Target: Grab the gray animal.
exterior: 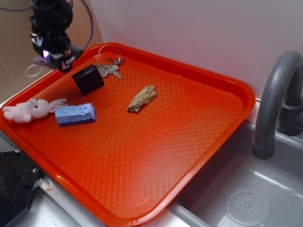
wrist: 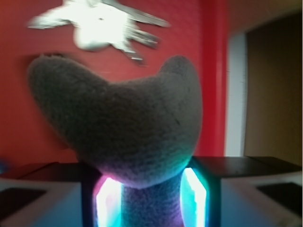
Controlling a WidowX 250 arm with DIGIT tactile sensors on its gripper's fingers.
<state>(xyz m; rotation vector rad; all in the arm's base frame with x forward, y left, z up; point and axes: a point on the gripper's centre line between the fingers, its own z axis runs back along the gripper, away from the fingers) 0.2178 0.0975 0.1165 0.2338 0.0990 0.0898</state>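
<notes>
Nearest you in the exterior view, the orange tray (exterior: 199, 156) fills the frame with its glossy plastic bed, stamped with a fine diamond grid and edged by a smooth raised rim. On its left side you see a pale pink plush bunny (exterior: 29, 109), fuzzy and lying on its side at the rim, with a porous blue sponge (exterior: 75, 114) just beside its ears. Farther back sits a matte black box (exterior: 88, 79), and touching its far corner lie metal keys (exterior: 110, 69) on a thin wire ring. Near the middle of the tray lies a crumpled tan scrap (exterior: 142, 99), rough and elongated. To the right, off the tray, a curved gray faucet (exterior: 273, 106) stands over a dull metal sink (exterior: 265, 194). At the top left the gripper (exterior: 53, 56) hangs above the tray's far left corner, with a bit of pinkish plush and a white string loop (exterior: 32, 71) showing beneath it. In the wrist view, you look straight at the gray animal (wrist: 128, 127): a nubby gray fleece mass with two rounded lobes, blurred by closeness, pinched at its narrow base between the two glowing fingers (wrist: 195, 196), which are clamped against it. Behind it the keys shine as an overexposed blur on the orange surface.
</notes>
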